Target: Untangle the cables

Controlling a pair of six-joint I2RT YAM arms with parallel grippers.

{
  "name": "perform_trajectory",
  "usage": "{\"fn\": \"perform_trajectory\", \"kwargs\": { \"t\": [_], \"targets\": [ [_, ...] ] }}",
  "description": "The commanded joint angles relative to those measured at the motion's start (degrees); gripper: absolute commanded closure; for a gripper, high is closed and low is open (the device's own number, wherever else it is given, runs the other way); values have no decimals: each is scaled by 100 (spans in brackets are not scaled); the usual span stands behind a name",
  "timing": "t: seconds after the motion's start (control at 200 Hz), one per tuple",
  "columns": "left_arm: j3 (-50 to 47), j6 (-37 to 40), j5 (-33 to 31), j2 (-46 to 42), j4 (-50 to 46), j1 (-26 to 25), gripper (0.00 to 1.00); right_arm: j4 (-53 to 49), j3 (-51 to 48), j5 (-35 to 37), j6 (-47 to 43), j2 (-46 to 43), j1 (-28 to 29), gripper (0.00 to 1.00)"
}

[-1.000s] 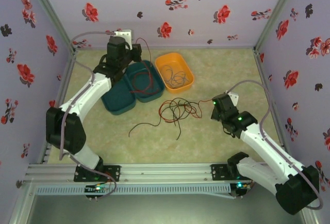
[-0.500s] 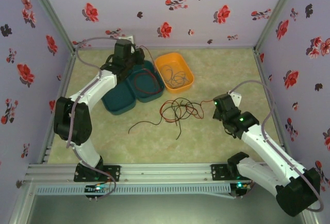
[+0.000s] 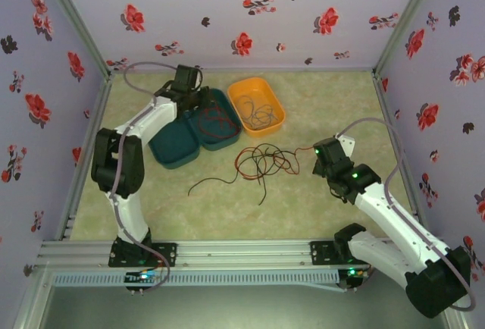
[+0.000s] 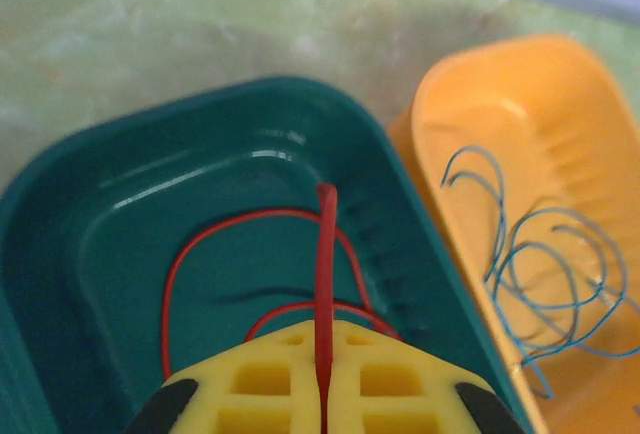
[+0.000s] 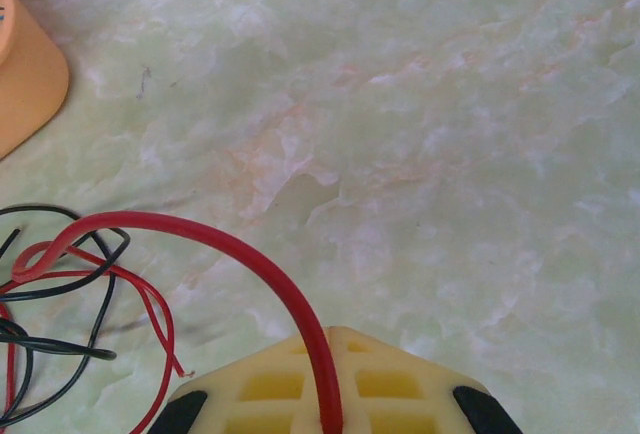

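My left gripper (image 4: 323, 332) is shut on a red cable (image 4: 326, 244) that hangs down and loops on the floor of a teal tray (image 4: 90, 169). From above, that gripper (image 3: 195, 100) sits over the far-left end of the tray (image 3: 227, 138). My right gripper (image 5: 335, 346) is shut on another red cable (image 5: 210, 237), which arcs left into a tangle of red and black cables (image 3: 261, 162) at mid-table. Seen from above, the right gripper (image 3: 316, 151) is just right of the tangle. A blue-teal cable (image 4: 545, 269) lies coiled in the orange tray (image 4: 520, 84).
A second teal tray (image 3: 170, 151) stands left of the first, and the orange tray (image 3: 274, 120) to its right. A loose strand (image 3: 216, 183) trails toward the front from the tangle. Flowered walls close in the table on three sides.
The left arm has folded, carrying its gripper lower over the teal tray, so the red cable now lies in it. The right gripper held still.
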Motion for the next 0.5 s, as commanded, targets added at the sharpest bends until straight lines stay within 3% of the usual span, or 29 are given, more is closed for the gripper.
{"fn": "perform_trajectory", "kwargs": {
  "t": [0.0, 0.16, 0.245, 0.355, 0.495],
  "targets": [
    [408, 329, 229, 190, -487, 16, 87, 154, -6, -100, 179, -100, -41, 100],
    [864, 559, 251, 506, -910, -5, 73, 226, 18, -241, 167, -256, -41, 100],
    [953, 662, 170, 523, -1025, -32, 52, 259, 83, -476, 63, -327, -41, 100],
    [1146, 922, -297, 514, -1305, -178, 34, 215, 192, -689, 22, -362, -41, 100],
    [1401, 1116, -838, 626, -1544, -309, 29, 187, 292, -782, -63, -357, -40, 100]
  ]
}}
